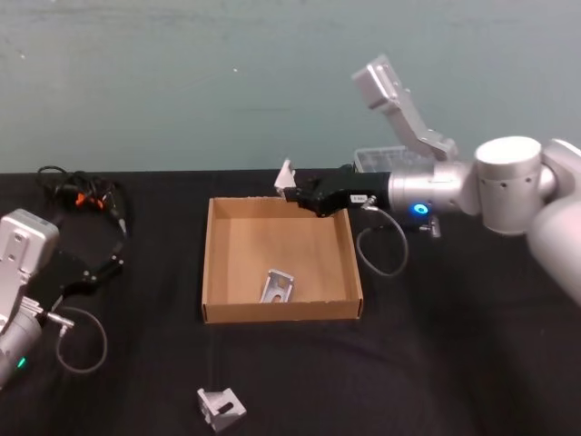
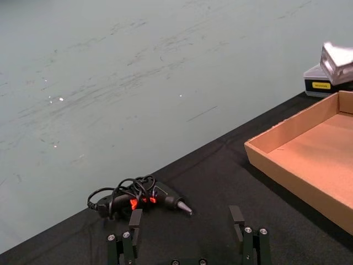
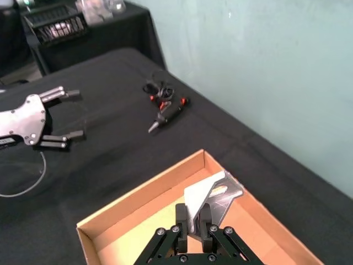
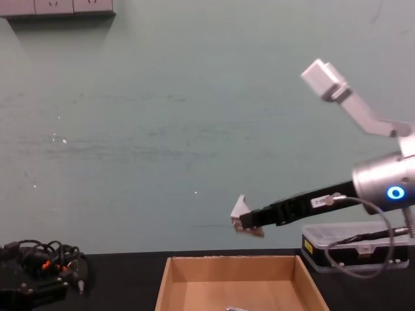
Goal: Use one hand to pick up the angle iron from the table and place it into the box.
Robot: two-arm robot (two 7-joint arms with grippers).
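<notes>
Your right gripper (image 1: 295, 193) was clamped on one flange of an angle iron (image 1: 286, 174), holding it in the air above the box's (image 1: 206, 263) far wall rather than clearly over its floor. Released there, I judged, the piece could have struck the rim and tumbled onto the table (image 1: 436, 345) behind. So slim a pinch could also have let it twist or slip. Your left gripper (image 1: 107, 265) sat parked at the left, fingers spread.

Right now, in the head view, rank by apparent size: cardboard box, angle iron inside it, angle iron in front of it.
1. cardboard box
2. front angle iron, slightly bigger, but nearer the camera: unsure
3. angle iron inside the box
</notes>
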